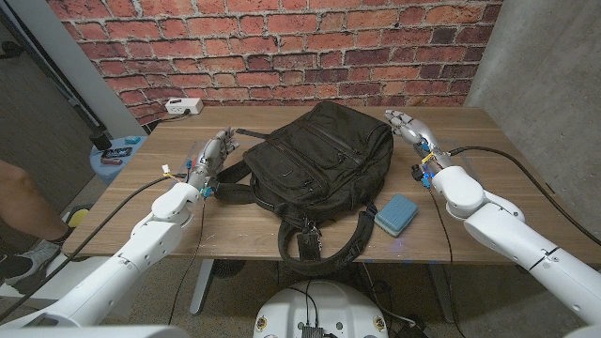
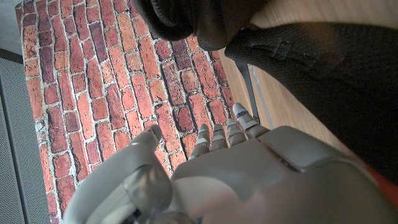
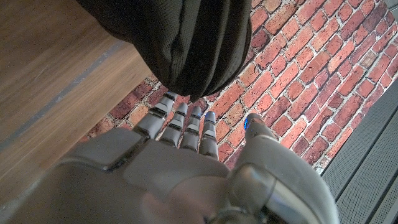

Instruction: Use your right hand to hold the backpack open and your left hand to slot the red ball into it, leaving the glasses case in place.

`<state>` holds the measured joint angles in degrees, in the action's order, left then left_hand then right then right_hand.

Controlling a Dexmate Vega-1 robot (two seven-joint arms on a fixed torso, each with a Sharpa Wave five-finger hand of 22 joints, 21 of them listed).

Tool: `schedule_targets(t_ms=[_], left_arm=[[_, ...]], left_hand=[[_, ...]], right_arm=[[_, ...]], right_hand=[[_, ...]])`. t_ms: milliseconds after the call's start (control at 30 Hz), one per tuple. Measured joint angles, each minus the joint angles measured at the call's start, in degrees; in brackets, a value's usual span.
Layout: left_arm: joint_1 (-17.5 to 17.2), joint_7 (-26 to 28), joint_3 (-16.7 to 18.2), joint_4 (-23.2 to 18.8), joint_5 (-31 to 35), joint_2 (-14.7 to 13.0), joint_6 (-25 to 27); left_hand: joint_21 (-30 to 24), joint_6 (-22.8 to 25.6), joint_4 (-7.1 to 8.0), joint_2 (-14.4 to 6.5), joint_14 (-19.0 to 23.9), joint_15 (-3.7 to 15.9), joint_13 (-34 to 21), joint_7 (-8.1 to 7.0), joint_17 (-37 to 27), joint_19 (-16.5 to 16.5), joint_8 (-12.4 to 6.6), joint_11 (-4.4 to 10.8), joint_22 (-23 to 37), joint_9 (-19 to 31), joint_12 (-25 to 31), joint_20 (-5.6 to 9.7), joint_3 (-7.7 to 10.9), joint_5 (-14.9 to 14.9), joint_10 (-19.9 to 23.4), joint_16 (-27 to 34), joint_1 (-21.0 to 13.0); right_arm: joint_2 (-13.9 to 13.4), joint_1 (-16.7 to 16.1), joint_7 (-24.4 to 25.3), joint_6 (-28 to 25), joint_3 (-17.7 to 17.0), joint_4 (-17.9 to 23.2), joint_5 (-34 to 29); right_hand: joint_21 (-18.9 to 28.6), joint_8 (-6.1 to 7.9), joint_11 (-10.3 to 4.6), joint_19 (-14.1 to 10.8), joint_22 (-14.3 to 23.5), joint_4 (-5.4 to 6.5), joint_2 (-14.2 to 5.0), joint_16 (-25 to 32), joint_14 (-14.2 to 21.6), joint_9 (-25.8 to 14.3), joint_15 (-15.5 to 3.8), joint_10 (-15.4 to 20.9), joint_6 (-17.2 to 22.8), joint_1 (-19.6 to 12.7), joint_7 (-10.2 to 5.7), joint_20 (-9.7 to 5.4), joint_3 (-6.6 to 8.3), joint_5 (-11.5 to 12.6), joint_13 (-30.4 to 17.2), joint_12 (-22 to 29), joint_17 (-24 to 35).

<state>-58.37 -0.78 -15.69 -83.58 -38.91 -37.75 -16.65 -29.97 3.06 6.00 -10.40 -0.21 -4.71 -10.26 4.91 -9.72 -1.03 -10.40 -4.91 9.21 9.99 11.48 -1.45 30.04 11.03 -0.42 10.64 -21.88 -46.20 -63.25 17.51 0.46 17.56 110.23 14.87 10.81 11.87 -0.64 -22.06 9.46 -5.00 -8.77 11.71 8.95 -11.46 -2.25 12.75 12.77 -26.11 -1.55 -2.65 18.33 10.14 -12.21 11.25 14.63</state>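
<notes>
Both hands open and empty, left hand and right hand flank the closed backpack; the red ball is unseen, and a careless tug risks shifting the glasses case.

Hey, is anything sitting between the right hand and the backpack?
Nothing visible. The right hand is beside the backpack, at its far right corner, only bare table between them. The glasses case lies nearer the front edge, off that path.
</notes>
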Motion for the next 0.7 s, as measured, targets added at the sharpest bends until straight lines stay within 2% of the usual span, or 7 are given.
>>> schedule_targets(t_ms=[100, 233, 267, 367, 433, 700], left_arm=[[-0.14, 0.0, 0.14, -0.14, -0.01, -0.19, 0.0], [-0.2, 0.0, 0.23, -0.19, -0.01, -0.25, 0.0], [-0.19, -0.1, 0.23, -0.19, -0.04, -0.25, -0.07], [-0.2, -0.19, 0.26, -0.19, -0.05, -0.25, -0.16], [-0.2, -0.47, 0.26, -0.17, -0.09, -0.25, -0.33], [-0.11, -0.69, 0.28, 0.09, -0.11, -0.25, -0.5]], left_hand=[[0.0, 0.0, -0.23, 0.0, 0.0, 0.0, 0.0, 0.0, 0.0, 0.0, 0.0, 0.0, 0.0, 0.0, 0.0, 0.0, 0.23, 0.0, 0.0, 0.0, 0.0], [0.0, 0.0, -0.23, 0.0, 0.0, 0.0, 0.0, 0.0, 0.0, 0.0, 0.0, 0.0, 0.19, 0.0, 0.0, 0.0, 0.23, 0.0, 0.0, 0.0, 0.0], [0.0, 0.0, -0.23, 0.0, 0.0, 0.0, 0.0, 0.0, 0.0, 0.0, 0.0, 0.0, 0.27, 0.0, 0.0, 0.0, 0.23, 0.0, 0.0, 0.0, 0.0], [0.16, 0.0, -0.23, 0.0, 0.0, 0.0, 0.0, 0.0, 0.0, 0.0, 0.0, 0.0, 0.29, 0.0, 0.0, 0.0, 0.23, 0.0, 0.0, 0.0, 0.0], [0.32, 0.0, -0.23, 0.0, 0.0, 0.0, 0.0, 0.0, 0.0, 0.0, 0.0, 0.0, 0.28, 0.0, 0.0, 0.0, 0.23, 0.0, 0.0, 0.0, 0.0], [0.52, 0.32, -0.48, 0.0, 0.0, 0.0, 0.0, 0.32, 0.0, 0.0, 0.0, 0.0, 0.28, 0.0, 0.0, 0.01, 0.47, 0.0, 0.0, 0.0, 0.0]], right_arm=[[-0.64, -0.8, 0.63, -1.29, -0.21, 1.96, -1.31], [-0.64, -0.8, 1.33, -2.8, -0.21, 1.96, -2.81], [-1.48, -1.92, 1.66, -3.57, -0.48, 4.76, -3.53], [-1.68, -2.24, 2.15, -4.69, -0.56, 5.46, -4.46], [-2.2, -3.25, 2.6, -5.73, -0.83, 7.54, -5.37], [-2.55, -4.07, 3.8, -8.24, -1.03, 8.99, -8.1]], right_hand=[[0.01, 0.0, 0.0, 0.0, -0.02, -0.15, 0.23, 0.0, 0.0, 0.0, 0.0, 0.0, 0.13, -0.23, 0.13, 0.01, -0.15, 0.0, 0.0, 0.0, -0.01], [0.23, 0.0, -0.08, -0.32, 0.01, -0.39, 0.0, 0.0, 0.2, 0.0, 0.2, 0.36, 0.44, -0.45, 0.44, 0.33, 0.09, 0.0, 0.0, 0.2, -0.21], [0.22, 0.0, 0.06, -0.33, 0.02, -0.42, 0.0, 0.0, 0.2, 0.0, 0.2, 0.5, 0.44, -0.45, 0.44, 0.31, 0.06, 0.0, 0.0, 0.21, -0.28], [0.22, 0.0, 0.09, -0.55, 0.03, -0.54, 0.1, 0.0, 0.2, 0.0, 0.2, 0.53, 0.44, -0.56, 0.44, 0.09, -0.07, 0.0, 0.0, 0.21, -0.28], [0.22, 0.0, 0.09, -0.65, 0.03, -0.54, 0.3, 0.0, 0.2, 0.0, 0.2, 0.52, 0.44, -0.76, 0.44, -0.01, -0.07, 0.0, 0.0, 0.21, -0.28], [0.22, 0.0, 0.31, -0.65, 0.04, -0.94, 0.53, 0.0, 0.42, 0.0, -0.01, 0.74, 0.74, -0.98, 0.75, -0.01, 0.01, 0.0, 0.0, 0.21, -0.54]])
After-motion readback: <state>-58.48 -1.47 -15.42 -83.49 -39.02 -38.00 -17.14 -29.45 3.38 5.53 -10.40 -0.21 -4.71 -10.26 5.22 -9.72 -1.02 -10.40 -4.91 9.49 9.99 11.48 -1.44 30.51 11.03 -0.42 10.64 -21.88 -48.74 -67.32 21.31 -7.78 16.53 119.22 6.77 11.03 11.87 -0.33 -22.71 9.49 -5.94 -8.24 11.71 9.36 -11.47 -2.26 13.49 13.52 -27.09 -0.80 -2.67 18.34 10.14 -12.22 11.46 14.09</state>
